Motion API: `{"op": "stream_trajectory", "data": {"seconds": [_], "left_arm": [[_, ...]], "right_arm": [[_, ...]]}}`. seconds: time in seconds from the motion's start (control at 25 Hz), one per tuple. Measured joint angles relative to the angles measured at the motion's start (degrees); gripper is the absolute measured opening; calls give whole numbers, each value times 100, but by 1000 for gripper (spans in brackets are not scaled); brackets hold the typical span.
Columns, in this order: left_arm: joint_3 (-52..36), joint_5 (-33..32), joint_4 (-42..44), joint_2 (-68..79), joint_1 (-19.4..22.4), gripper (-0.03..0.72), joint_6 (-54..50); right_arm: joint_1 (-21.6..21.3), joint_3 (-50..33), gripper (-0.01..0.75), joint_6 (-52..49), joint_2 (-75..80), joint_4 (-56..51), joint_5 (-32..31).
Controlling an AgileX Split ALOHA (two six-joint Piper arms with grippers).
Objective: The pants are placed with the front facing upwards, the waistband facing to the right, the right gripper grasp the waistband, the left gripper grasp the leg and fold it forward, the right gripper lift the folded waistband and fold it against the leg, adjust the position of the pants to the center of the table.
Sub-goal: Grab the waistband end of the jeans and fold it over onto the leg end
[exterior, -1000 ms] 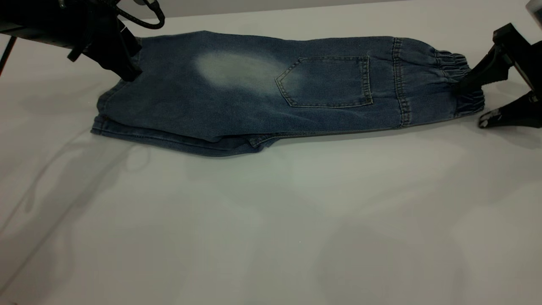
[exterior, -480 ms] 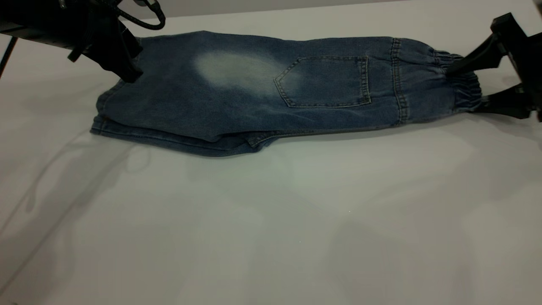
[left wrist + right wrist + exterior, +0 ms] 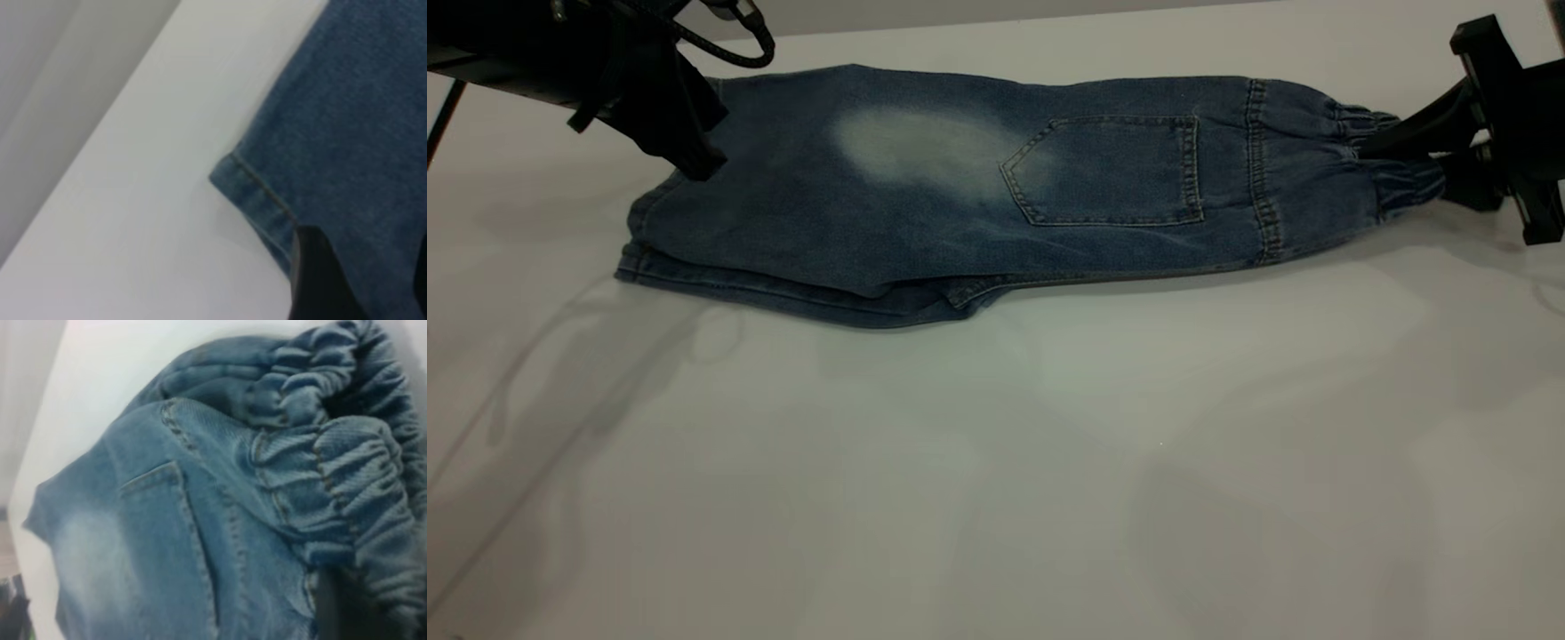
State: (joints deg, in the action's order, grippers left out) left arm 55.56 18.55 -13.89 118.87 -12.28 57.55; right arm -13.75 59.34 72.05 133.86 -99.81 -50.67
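The blue denim pants (image 3: 960, 204) lie folded lengthwise on the white table (image 3: 996, 462), with the square back pocket (image 3: 1112, 169) facing up. The gathered waistband (image 3: 1400, 182) points right. My right gripper (image 3: 1414, 160) is shut on the waistband and holds that end slightly off the table. Up close, the puckered waistband (image 3: 347, 473) bunches against a dark finger (image 3: 333, 607). My left gripper (image 3: 694, 160) rests on the leg end at the far left. Its fingers (image 3: 313, 280) stand apart over flat denim (image 3: 353, 133) near the hem corner.
The table's far edge runs just behind the pants (image 3: 1049, 22). A thin black rod (image 3: 440, 116) stands at the far left. The wide front part of the tabletop lies bare.
My right gripper went from wide open around the waistband to shut on it, and it rose a little, tugging the waistband up and slightly leftward. The left gripper barely moved.
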Motion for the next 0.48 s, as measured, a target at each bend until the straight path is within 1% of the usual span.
{"op": "stream_trajectory", "data": {"seconds": [0.08,0.24,0.36,0.48], "left_arm": [[0,-191,7,0,-52,328,-48],[0,-453,56,195,-181,328,-252],[0,-388,50,421,-330,328,-259],[18,-158,56,659,-525,328,-254]], "right_arm": [[0,0,50,148,0,-5,-267],[0,183,50,225,-30,4,-1157],[11,380,50,212,-121,9,-1736],[11,524,50,153,-320,17,-1945]]}}
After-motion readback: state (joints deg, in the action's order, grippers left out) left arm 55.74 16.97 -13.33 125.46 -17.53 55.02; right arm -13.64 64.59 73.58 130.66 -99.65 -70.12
